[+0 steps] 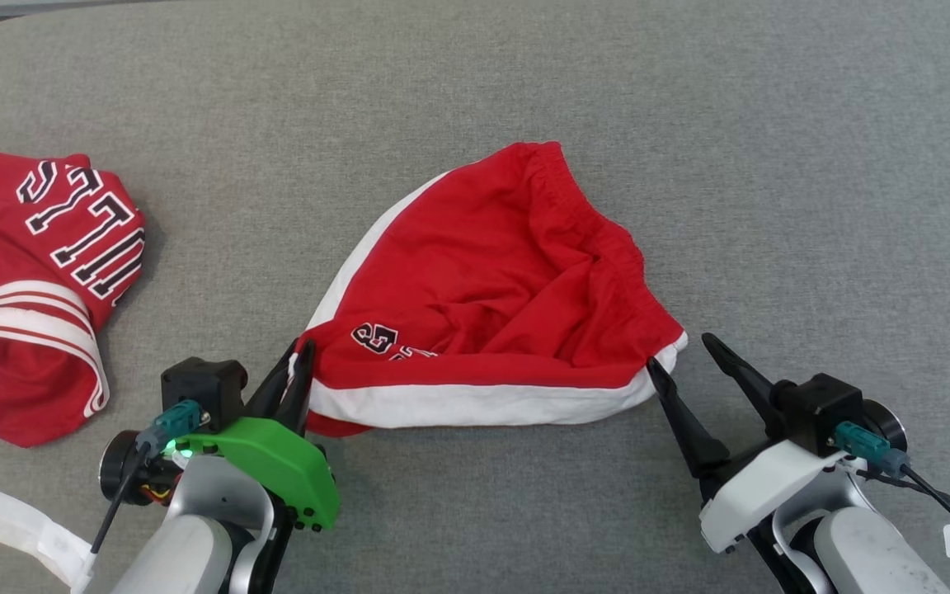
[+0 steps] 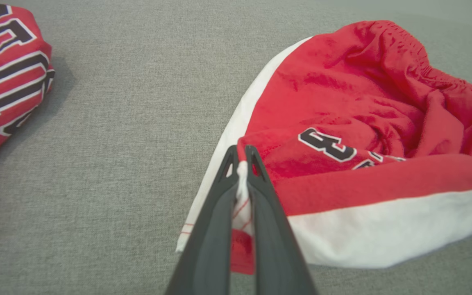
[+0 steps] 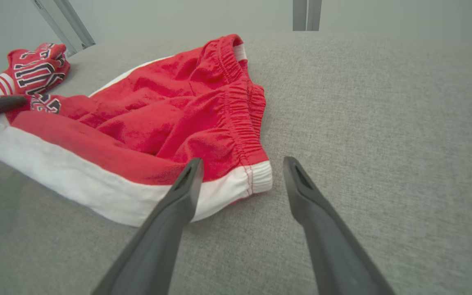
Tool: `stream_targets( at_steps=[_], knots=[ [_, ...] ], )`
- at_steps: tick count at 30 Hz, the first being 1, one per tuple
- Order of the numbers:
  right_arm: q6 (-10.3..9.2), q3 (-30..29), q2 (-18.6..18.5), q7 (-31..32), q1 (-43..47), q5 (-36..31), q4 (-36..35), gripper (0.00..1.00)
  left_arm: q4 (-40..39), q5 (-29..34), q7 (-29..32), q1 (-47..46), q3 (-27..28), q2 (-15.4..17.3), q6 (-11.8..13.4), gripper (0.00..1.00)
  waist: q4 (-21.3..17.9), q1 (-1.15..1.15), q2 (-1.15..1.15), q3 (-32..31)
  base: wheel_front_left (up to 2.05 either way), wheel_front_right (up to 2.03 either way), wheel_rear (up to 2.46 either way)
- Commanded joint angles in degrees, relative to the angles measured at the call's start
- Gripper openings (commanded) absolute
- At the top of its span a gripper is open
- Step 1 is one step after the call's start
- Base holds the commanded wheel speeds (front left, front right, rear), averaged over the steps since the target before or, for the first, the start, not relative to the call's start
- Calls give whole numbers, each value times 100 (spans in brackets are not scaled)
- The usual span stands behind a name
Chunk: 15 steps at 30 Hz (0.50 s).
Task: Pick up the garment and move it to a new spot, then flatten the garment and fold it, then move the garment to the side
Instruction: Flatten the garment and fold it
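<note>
We are only at the pickup.
Left gripper (image 1: 299, 363) clamps the shorts (image 1: 491, 289) by the hem; right gripper (image 1: 679, 352) gapes empty; flattening and folding remain.

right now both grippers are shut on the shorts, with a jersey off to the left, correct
No: only the left gripper is shut on the shorts; the right gripper is open at their waistband corner, as the right wrist view shows. The jersey is to the left.

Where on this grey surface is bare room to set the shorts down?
Bare: grey surface right of and beyond the red shorts, plus the gap between them and the lettered garment. Crowded: near edge, by left gripper and right gripper.
</note>
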Motion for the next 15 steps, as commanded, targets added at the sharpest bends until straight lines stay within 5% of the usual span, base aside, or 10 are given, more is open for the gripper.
stream_targets(
  at_steps=[1, 5, 6, 8, 9, 15],
  knots=[
    [1, 41, -63, 0, -138, 28, 152, 100, -18, 43, -57, -101, -6, -13, 1, 0, 125, 0, 0, 104, 0, 0, 0],
    [1, 203, -105, 13, -344, 177, 569, 100, -28, 54, -154, -127, -17, -54, 13, 0, 180, 0, 0, 126, 0, 0, 0],
    [1, 241, -126, 11, -388, 209, 631, 90, -31, 59, -166, -129, -11, -59, 23, 0, 183, 0, 0, 127, 0, 0, 0],
    [1, 398, -182, 57, -458, 347, 751, 17, -38, 58, -220, -114, 0, -65, 28, 0, 182, 0, 0, 117, 0, 0, 0],
    [1, 439, -217, 24, -491, 397, 786, 0, -53, 69, -273, -109, 8, -65, 36, 0, 181, 0, 0, 112, 0, 0, 0],
    [1, 393, -402, -443, -629, 685, 552, 0, -308, 226, -701, -217, 129, -37, 105, 0, 146, 0, 0, 31, 0, 0, 0]
  ],
)
